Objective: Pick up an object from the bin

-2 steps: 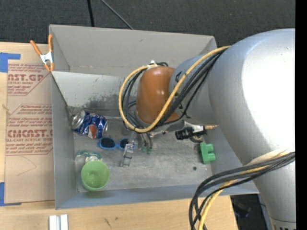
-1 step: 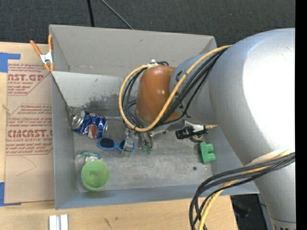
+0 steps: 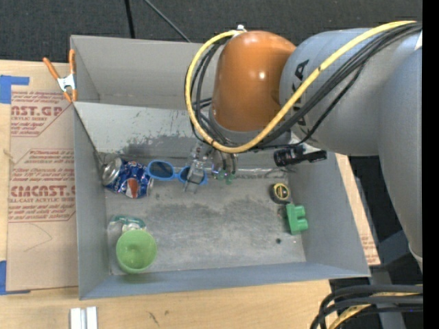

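My gripper [image 3: 200, 166] hangs under the orange cover near the back of the bin, low over the right end of a pair of blue sunglasses [image 3: 163, 171]. Its tip covers the glasses' right lens. A crushed blue and red drink can [image 3: 127, 177] lies just left of the glasses, against the left wall. A small green piece [image 3: 227, 177] sits right beside the gripper on its right.
A small black and yellow tape measure [image 3: 280, 192] and a green block [image 3: 296, 219] lie at the right. A green cup with a clear lid [image 3: 134, 247] lies in the front left corner. The arm covers the bin's back right.
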Robot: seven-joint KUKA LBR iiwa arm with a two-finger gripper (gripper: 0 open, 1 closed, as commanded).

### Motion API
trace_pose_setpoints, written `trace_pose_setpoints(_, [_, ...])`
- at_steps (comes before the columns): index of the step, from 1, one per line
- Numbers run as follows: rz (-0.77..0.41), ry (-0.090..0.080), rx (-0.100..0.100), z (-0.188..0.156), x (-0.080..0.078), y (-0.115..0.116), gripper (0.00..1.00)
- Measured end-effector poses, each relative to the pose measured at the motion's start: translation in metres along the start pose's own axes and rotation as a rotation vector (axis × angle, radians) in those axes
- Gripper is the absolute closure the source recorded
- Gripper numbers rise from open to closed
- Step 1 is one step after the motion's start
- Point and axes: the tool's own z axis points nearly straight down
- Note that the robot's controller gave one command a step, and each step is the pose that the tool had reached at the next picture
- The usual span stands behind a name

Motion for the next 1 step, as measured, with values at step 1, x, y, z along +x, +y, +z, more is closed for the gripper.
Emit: trace_pose_setpoints(1, [0.013, 0.005, 0.004, -0.0038, -0.0169, -0.0154, 1.00])
